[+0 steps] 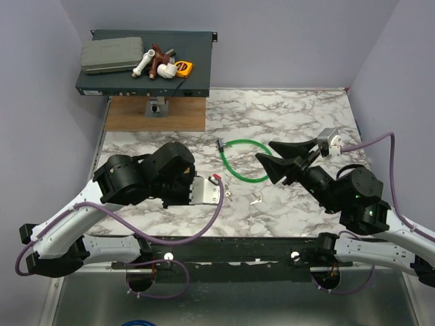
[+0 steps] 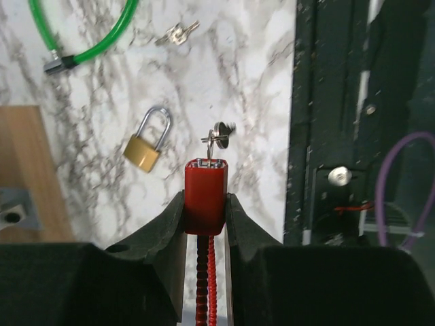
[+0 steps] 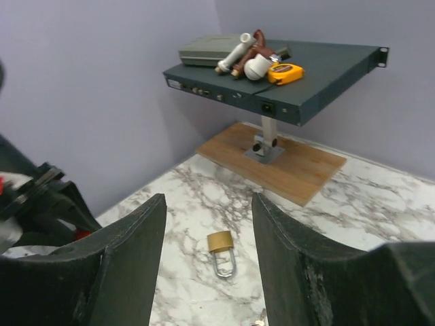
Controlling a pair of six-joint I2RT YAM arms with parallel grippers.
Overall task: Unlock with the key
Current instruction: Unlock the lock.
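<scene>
1. Left gripper [image 2: 205, 204]: claw pressed onto the red lock [image 2: 206, 178], pinching its body from both sides; a red ribbed cable runs back from the lock between the fingers
2. Key [image 2: 219, 134]: appears seated in the top end of the red lock, its round head sticking out clear of the claw. Judged light, stiff, thin and slippery; best taken flat across the head, since the blade seems buried and a tip grip would likely slide off
3. Padlock [image 2: 144, 151]: brass, shackle shut, lying flat on the table [image 2: 258, 81] to one side of the red lock, apart from it
4. Loose keys [image 2: 178, 32]: a small bunch lying beyond the held lock, near the green cable [image 2: 102, 42]; easily mistaken for the working key
5. Right gripper [image 3: 209, 204]: claw part open, holding nothing, raised above the table and aimed past the padlock; nothing blocks its path to the key head
6. Shelf [image 3: 319, 68]: on a post at the far wall, carrying clutter, well apart
</scene>
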